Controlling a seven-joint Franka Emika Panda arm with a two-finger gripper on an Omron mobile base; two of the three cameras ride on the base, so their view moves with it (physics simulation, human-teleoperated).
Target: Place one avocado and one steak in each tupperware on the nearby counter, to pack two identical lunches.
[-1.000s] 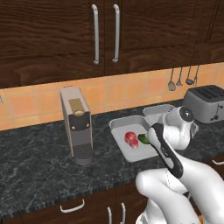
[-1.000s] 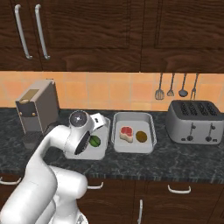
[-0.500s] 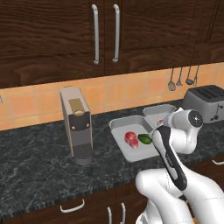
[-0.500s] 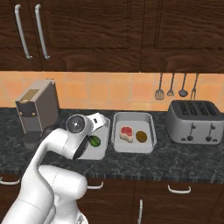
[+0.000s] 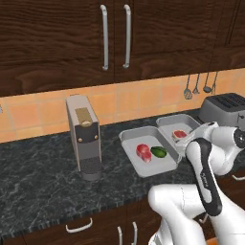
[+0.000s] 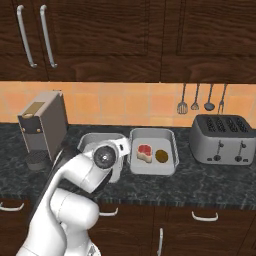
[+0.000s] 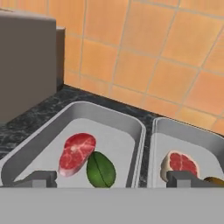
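Open-fingered and empty, the hand [image 7: 111, 179] hovers above two tupperware trays in the hand view; the left tupperware [image 7: 133, 124] holds a steak [image 7: 77, 152] touching an avocado [image 7: 101, 170], the right tupperware [image 7: 192, 133] a second steak [image 7: 179, 164]. From the left base view, both trays sit side by side on the dark counter [image 5: 38, 177] beside a coffee machine [image 5: 83, 134]. From the right base view, a toaster [image 6: 223, 139] stands just right of the trays.

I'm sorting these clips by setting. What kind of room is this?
A home-style kitchen, rendered rather than real: a dark marbled counter under wooden cabinets, a toaster, utensils hung on the orange tiled wall, and two tupperware trays holding steak and avocado.
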